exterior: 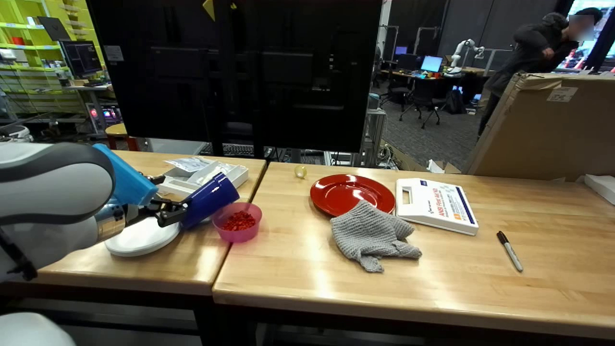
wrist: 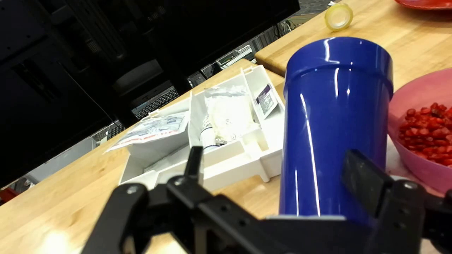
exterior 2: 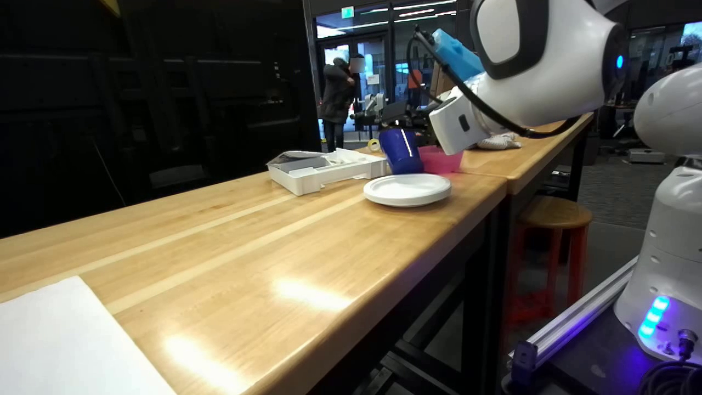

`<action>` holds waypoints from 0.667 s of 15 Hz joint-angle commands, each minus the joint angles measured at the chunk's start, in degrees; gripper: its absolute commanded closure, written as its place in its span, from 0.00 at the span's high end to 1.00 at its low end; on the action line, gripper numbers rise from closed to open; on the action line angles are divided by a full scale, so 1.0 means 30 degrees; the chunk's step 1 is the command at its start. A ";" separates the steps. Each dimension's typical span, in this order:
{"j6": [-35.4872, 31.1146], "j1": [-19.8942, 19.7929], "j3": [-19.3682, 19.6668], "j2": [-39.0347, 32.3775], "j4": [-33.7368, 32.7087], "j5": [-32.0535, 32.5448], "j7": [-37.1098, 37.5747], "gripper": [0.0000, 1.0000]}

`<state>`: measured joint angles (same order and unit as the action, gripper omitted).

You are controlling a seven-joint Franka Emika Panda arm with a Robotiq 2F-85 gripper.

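Two wooden tables [exterior: 432, 269] adjoin before a black panel [exterior: 298, 86], grey floor [exterior: 418, 144] beyond

Robotics lab, distant white jointed robot arm [exterior: 458, 52] near lit rectangular computer monitor [exterior: 431, 64], tall yellow-green tiered shelving [exterior: 29, 47], dark grey carpet [exterior: 432, 144].

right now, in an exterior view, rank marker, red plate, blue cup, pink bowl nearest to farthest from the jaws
1. Blue cup: tilted, right at the jaws.
2. Pink bowl: just right of the cup.
3. Red plate: farther right, past the bowl.
4. Marker: rightmost of the four.
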<state>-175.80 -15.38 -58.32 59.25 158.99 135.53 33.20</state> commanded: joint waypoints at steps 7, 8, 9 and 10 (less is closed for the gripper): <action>0.0000 0.0000 -0.0004 0.0000 0.0000 0.0000 0.0003 0.59; 0.0000 0.0000 -0.0004 0.0000 -0.0001 0.0000 0.0003 0.59; 0.0000 0.0000 -0.0004 0.0000 -0.0001 0.0000 0.0003 0.59; 0.0000 0.0000 -0.0005 0.0000 -0.0001 0.0000 0.0003 0.59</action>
<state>-175.80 -15.38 -58.33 59.25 158.99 135.53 33.21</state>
